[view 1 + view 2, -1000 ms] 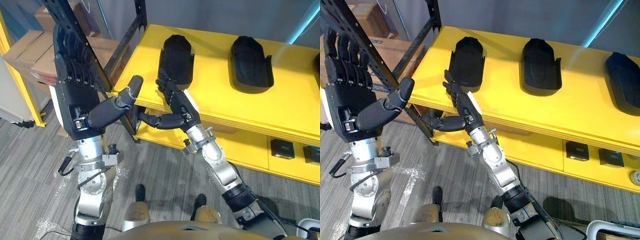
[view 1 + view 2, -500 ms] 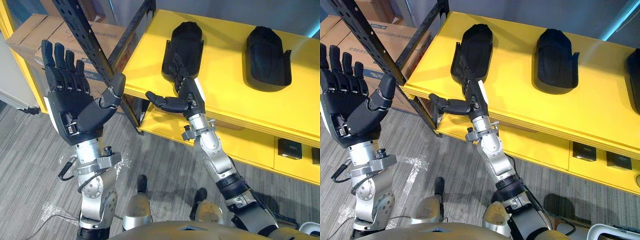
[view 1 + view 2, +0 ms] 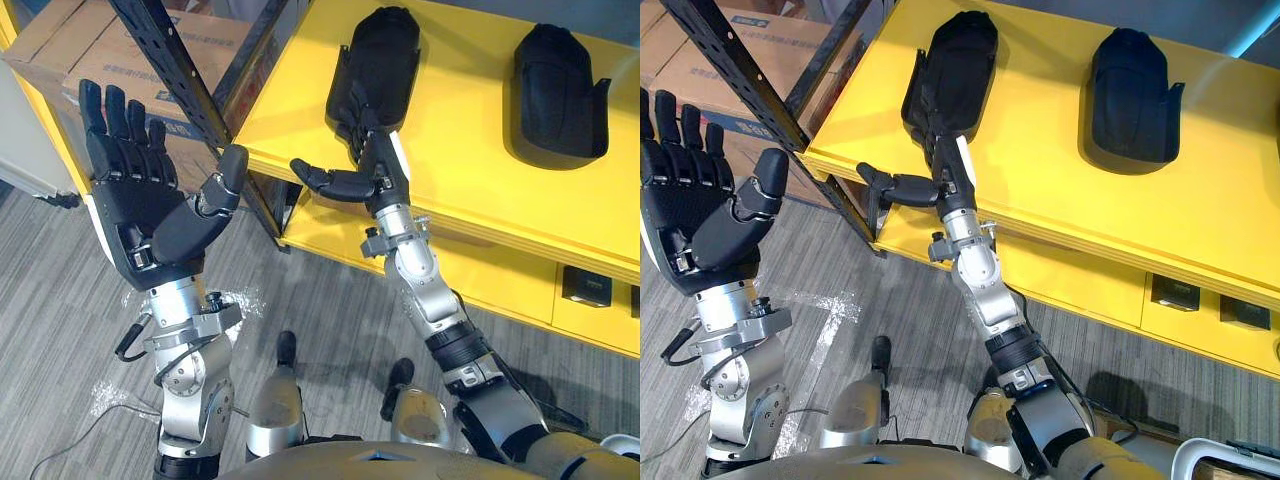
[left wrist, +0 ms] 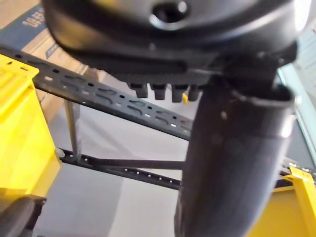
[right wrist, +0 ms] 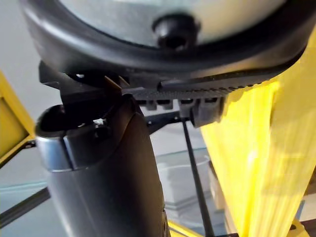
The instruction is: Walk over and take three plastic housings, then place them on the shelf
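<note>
A big yellow shelf (image 3: 480, 180) runs across the top. A black rack (image 3: 165, 60) stands at its left end, with cardboard boxes (image 3: 60, 45) behind it. Two black housings lie on the shelf, well apart: the left housing (image 3: 380, 55) and the right housing (image 3: 560, 70). The left hand (image 3: 150, 215) is up by the rack, fingers straight, holding nothing. The right hand (image 3: 378, 178) has straight fingers over the near end of the left housing, thumb out sideways. I cannot tell if it touches. Small black boxes (image 3: 1170, 292) sit lower down.
</note>
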Robot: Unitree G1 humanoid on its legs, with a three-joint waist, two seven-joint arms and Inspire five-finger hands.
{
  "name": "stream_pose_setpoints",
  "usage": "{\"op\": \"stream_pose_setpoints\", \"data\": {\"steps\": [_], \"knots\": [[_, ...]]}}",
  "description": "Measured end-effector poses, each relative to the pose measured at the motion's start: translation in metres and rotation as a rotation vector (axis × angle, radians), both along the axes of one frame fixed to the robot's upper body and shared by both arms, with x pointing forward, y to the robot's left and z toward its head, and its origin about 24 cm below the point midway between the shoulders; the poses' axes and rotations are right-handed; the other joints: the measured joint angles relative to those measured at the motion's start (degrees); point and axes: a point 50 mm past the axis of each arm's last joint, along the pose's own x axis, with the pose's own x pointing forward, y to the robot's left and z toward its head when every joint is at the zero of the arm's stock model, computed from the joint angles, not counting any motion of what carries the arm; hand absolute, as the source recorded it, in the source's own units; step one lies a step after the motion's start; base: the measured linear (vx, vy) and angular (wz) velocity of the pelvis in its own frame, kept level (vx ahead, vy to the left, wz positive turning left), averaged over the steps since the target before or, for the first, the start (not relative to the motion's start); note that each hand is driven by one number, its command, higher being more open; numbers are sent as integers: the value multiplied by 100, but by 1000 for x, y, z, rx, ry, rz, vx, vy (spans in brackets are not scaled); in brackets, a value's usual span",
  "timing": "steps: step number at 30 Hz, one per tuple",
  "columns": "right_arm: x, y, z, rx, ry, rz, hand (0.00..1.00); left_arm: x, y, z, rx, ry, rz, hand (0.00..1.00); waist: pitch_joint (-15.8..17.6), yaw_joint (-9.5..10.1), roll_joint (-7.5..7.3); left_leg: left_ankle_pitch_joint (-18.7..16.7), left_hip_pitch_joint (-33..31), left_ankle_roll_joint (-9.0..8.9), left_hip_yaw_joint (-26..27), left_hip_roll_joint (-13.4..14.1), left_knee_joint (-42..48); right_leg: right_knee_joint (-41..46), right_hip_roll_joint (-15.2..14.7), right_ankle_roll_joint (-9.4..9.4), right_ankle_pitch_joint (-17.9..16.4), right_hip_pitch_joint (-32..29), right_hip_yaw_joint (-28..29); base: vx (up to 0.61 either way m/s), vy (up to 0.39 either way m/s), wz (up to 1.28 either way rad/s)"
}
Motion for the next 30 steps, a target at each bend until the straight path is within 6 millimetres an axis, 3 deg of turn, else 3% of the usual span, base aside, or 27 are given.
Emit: {"op": "stream_pose_setpoints", "data": {"steps": [12,22,26,30], "knots": [[19,-22,15,-11,-25,-83,100,1,-1,1,-29,-8,-8,100,105,30,62,31,-17,2,-29,-20,1,278,-73,-6,-128,-120,2,0,0,0],[20,-20,22,-16,-47,-46,100,1,-1,1,-27,-13,-14,100,108,10,67,48,-19,-1,-19,-21,1,304,-76,0,-132,-148,25,0,0,0],[18,-15,23,-29,-58,4,100,1,-2,2,-22,-15,-20,100,108,-23,67,48,21,-1,-13,-19,0,287,-72,3,-128,-102,25,0,0,0],[-3,-8,34,19,-132,73,100,2,-3,2,-22,-20,-42,100,101,-10,59,45,139,-5,56,-2,-35,213,-48,23,-110,3,57,3,-8,-6]]}}
